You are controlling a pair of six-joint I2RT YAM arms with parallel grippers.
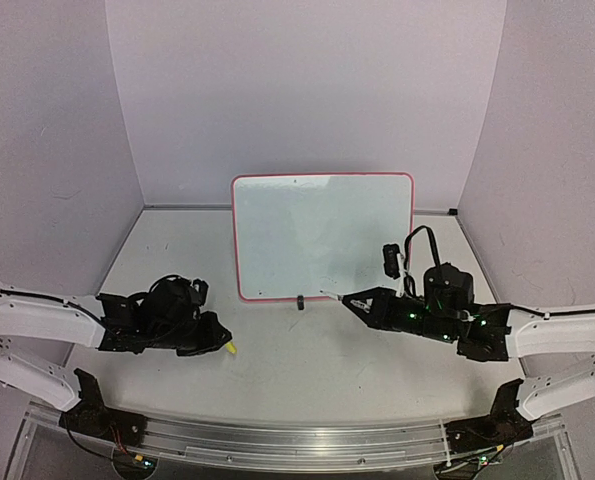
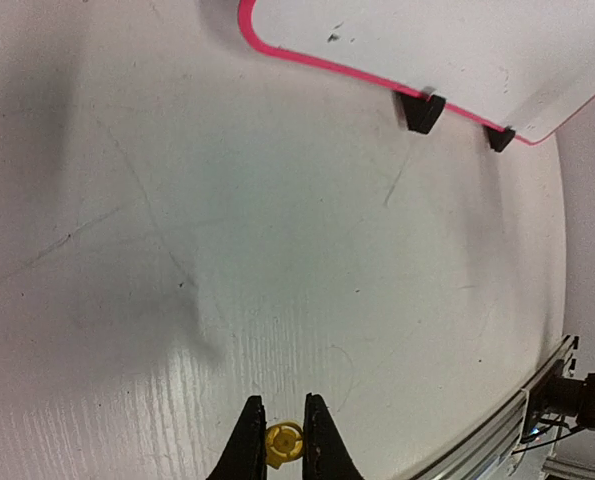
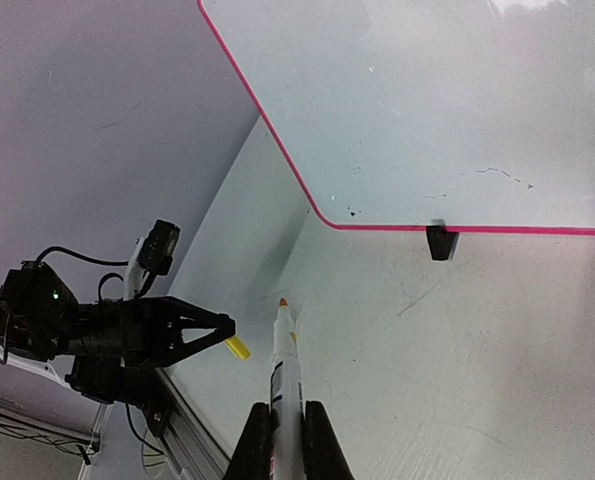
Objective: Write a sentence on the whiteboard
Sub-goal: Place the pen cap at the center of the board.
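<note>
the whiteboard (image 1: 322, 235) stands upright at the back of the bench (image 1: 307, 375), between the 2 arms. its face looks bare: a few dark specks and a faint squiggle low down, no readable words, so the writing seems not yet begun. uncapping looks done: the left hand (image 2: 277, 445) is clenched on a small yellow cap (image 2: 283, 441), well apart from the board. the right hand (image 3: 287, 440) is clamped on a slim white marker (image 3: 284, 365), its yellowish tip aimed at the board's lower edge, near but not touching. the whole sentence is left to write. the board is smooth and glossy, round-cornered, with a thin pink rim and 2 black clip feet (image 2: 420, 110); the bench is matte white and scuffed.
</note>
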